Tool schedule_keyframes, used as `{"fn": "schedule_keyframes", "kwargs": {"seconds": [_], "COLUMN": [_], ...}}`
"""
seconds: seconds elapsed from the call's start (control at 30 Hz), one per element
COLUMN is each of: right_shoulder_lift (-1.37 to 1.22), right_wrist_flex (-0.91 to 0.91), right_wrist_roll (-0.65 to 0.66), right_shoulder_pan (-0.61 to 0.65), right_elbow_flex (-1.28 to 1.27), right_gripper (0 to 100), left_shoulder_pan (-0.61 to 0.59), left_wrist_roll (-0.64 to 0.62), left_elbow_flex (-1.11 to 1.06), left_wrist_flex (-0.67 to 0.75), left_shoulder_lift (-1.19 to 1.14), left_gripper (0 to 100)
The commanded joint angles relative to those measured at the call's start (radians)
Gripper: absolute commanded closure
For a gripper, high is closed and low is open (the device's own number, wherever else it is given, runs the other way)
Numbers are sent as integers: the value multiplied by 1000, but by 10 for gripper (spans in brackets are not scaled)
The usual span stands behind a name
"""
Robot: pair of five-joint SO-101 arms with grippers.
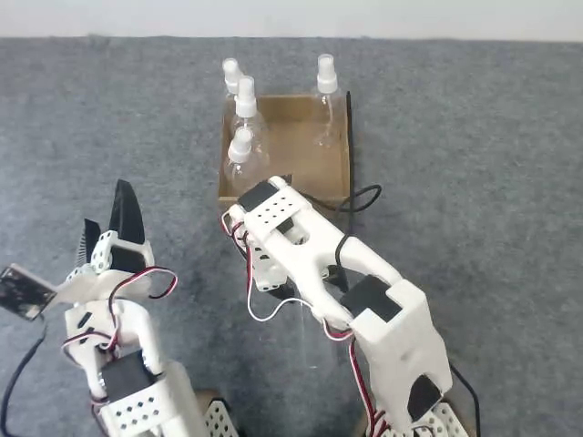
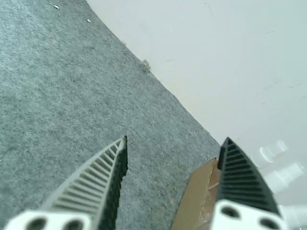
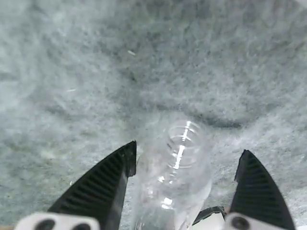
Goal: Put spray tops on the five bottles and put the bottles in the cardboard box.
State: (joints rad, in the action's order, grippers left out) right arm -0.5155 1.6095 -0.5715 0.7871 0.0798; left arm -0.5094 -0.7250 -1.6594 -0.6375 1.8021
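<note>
- When looking down from the high view, find the cardboard box [image 1: 284, 173] by the middle of the table's [image 1: 474, 137] far edge. Count four capped bottles [image 1: 240, 150] standing in it or at its rim; cannot tell which for the farthest. Note the left gripper [image 1: 105, 214] released and empty toward the near left corner, and the right arm [image 1: 310, 255] lying between the near edge and the box.
- From the left wrist view, see the left gripper [image 2: 175, 140] spread wide on nothing, a box corner [image 2: 196, 201] just past one jaw, and spray tops [image 2: 271, 151] beyond.
- From the right wrist view, get the detail lost under the arm from above: the fifth bottle [image 3: 175, 167], clear and bare-necked, between the parted jaws of the right gripper [image 3: 188, 148], unclamped. Lying or tilted: cannot tell.
- To do this step well, probably close on the body, not the neck. Squeeze gently to avoid crushing thin plastic or letting it slip. Keep the neck free and steady for a spray top before boxing.
</note>
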Motion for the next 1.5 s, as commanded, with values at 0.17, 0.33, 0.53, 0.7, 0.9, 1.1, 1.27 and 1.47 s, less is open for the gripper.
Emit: {"fn": "schedule_keyframes", "kwargs": {"seconds": [0.17,0.33,0.53,0.7,0.9,1.1,1.27,1.47], "right_shoulder_lift": [21,21,21,21,50,124,191,328], "right_wrist_flex": [110,119,142,140,182,183,185,183], "right_wrist_roll": [15,15,15,68,227,442,586,709], "right_shoulder_pan": [82,59,47,41,41,42,42,42], "right_elbow_flex": [12,12,12,14,63,60,60,8], "right_gripper": [706,706,772,882,980,992,992,992], "left_shoulder_pan": [0,0,0,0,0,0,0,0], "left_wrist_roll": [-3,-3,-3,-3,-3,-3,-3,-3], "left_elbow_flex": [35,35,35,35,35,35,35,35], "left_wrist_flex": [34,34,34,34,34,34,34,34], "left_shoulder_lift": [17,17,17,17,17,17,17,17], "left_gripper": [710,710,710,710,710,710,710,710]}}
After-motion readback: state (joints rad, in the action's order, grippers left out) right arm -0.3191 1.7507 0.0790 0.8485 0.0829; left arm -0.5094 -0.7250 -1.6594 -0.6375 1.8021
